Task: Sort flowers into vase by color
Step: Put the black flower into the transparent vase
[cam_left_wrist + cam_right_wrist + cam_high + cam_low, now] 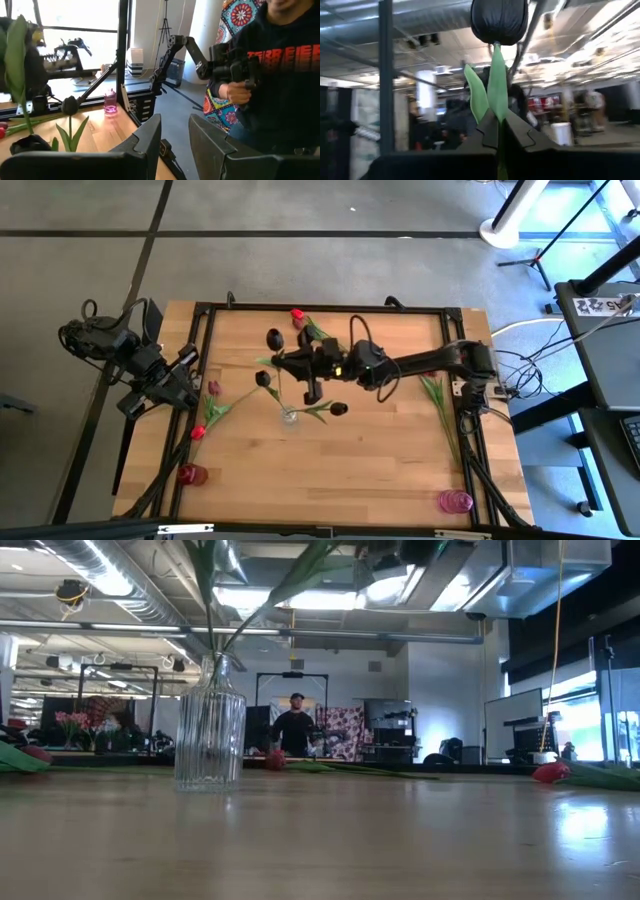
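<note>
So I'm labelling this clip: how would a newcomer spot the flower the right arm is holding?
Find the clear vase mid-table. Just behind it, the right gripper pinches a dark tulip by its green stem. It alone is held off the table.

Right wrist view. The right gripper (498,131) shows its two dark fingers (522,135) pressed together on the green stem of a dark maroon-black tulip (499,21), whose closed head stands straight above the fingertips. One pointed green leaf (476,96) rises beside the stem, clear of the fingers. A dark vertical frame post (386,75) crosses the scene beside the flower. Beyond lie a ceiling with ducts and bright strip lights (600,65) and the blurred shapes of people (413,125) standing in the room.
</note>
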Robot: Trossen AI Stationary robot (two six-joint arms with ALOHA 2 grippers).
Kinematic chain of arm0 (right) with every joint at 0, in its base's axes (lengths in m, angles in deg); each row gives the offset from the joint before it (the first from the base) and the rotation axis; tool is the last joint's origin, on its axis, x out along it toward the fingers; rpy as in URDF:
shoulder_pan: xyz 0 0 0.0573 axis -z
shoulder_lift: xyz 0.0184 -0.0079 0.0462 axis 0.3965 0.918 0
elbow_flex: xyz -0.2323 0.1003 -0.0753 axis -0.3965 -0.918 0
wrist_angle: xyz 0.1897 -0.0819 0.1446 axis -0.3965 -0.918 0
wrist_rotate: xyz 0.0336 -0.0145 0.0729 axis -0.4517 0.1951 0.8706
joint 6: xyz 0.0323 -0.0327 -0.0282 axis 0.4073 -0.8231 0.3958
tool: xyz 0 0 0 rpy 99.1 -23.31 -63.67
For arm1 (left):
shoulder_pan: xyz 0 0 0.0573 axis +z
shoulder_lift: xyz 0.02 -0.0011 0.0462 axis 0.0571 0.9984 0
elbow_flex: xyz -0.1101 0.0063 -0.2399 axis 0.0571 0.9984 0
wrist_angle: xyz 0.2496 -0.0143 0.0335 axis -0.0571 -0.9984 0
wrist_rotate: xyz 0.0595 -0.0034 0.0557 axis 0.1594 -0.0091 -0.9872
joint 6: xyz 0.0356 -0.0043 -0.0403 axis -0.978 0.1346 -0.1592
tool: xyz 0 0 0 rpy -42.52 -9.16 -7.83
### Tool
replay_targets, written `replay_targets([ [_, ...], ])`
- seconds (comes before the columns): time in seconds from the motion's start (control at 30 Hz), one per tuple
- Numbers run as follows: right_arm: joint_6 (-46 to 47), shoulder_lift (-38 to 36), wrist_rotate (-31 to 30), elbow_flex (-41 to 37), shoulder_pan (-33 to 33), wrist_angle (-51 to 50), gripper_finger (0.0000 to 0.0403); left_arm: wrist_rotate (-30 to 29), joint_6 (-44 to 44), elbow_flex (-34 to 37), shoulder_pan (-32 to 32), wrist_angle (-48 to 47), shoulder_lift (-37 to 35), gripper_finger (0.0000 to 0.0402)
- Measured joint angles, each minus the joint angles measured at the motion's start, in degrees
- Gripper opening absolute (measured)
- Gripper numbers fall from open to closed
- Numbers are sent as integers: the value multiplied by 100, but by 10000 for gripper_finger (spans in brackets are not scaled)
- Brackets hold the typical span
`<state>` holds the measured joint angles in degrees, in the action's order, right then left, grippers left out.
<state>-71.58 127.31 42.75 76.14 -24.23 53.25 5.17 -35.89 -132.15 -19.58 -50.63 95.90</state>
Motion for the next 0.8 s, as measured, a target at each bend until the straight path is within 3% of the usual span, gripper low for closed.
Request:
replay_targets([
  [0.17, 380, 384, 415, -9, 71, 510, 3, 4, 41, 0, 2, 0, 0, 96],
  [0.53, 692, 378, 937, -36, 103, 615, 3, 11, 146, 0, 1, 0, 0, 96],
  [0.8, 1164, 303, 909, -645, 123, 1165, 3, 11, 123, 0, 0, -6, 0, 96],
])
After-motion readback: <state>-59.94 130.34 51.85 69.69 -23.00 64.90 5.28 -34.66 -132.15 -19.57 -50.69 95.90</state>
